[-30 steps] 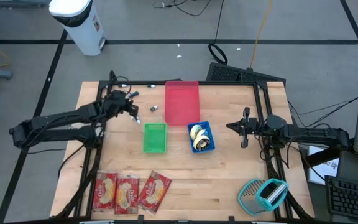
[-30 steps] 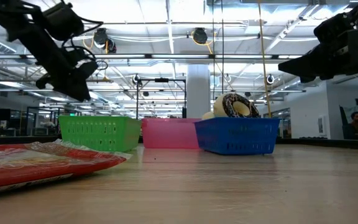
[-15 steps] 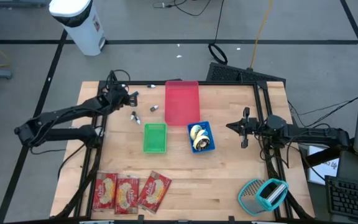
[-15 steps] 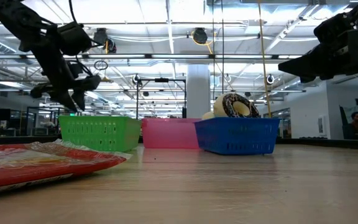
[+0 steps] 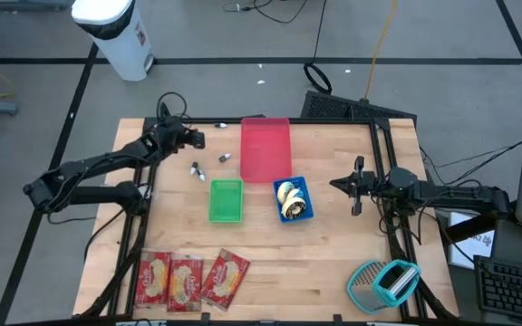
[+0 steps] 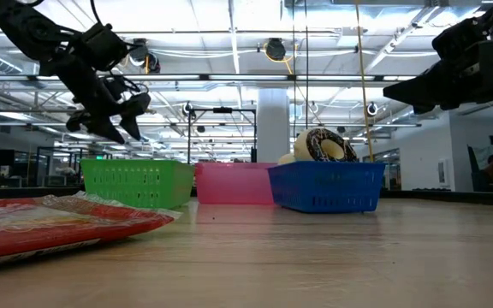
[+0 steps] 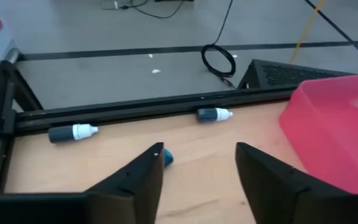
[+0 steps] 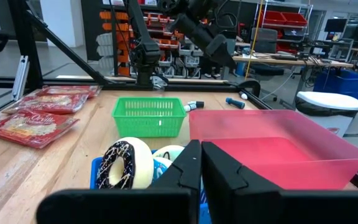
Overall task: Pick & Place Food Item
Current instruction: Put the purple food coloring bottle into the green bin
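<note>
Baskets: 3 (image 5: 226, 200) | packets: 3 (image 5: 187, 279) | markers: several (image 7: 214, 114) | left pincer (image 7: 197, 168) spread | right pincer (image 8: 201, 163) pressed together

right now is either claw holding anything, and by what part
Nothing is held. The left claw is open and empty above the table's far left corner; the right claw is shut on nothing, raised at the right side.

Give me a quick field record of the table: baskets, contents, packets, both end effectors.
green basket: empty
blue basket: holds donuts
pink bin: empty, at the far edge
red packets: three, near left corner
left end effector: open, empty, above the far left part of the table
right end effector: shut, empty, right of the blue basket
</note>
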Controlling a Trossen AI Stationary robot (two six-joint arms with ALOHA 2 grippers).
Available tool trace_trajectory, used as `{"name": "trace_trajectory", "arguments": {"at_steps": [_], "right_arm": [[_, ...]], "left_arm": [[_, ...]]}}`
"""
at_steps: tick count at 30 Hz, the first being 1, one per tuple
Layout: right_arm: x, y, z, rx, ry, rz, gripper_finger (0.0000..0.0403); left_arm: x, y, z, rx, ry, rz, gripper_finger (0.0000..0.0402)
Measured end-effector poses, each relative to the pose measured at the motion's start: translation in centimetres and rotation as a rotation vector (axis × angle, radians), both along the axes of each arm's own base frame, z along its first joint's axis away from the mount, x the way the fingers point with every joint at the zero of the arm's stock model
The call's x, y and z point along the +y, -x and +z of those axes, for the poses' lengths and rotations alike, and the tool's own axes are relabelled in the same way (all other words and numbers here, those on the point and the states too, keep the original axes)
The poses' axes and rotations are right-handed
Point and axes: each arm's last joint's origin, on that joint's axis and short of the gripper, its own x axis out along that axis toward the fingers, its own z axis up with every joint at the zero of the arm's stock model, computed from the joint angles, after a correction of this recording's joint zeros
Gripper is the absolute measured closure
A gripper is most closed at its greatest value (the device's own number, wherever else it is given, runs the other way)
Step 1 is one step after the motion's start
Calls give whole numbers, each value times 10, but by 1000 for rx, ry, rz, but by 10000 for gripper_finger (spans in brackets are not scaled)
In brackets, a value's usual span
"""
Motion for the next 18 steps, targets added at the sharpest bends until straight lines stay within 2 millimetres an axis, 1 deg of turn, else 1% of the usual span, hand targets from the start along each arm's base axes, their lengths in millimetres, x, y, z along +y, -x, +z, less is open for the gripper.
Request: {"name": "trace_trajectory", "arguments": {"at_steps": [4,7,12,18], "right_arm": [[0,0,0,0,1,0,402],[0,0,0,0,0,0,399],[0,0,0,0,1,0,401],[0,0,0,0,1,0,399]], "left_arm": [[-1,-1,-1,12,9,-49,159],[-1,-2,-3,17,26,-83,142],[1,-5,-8,38,45,-82,133],[6,-10,-26,104,110,-81,133]]}}
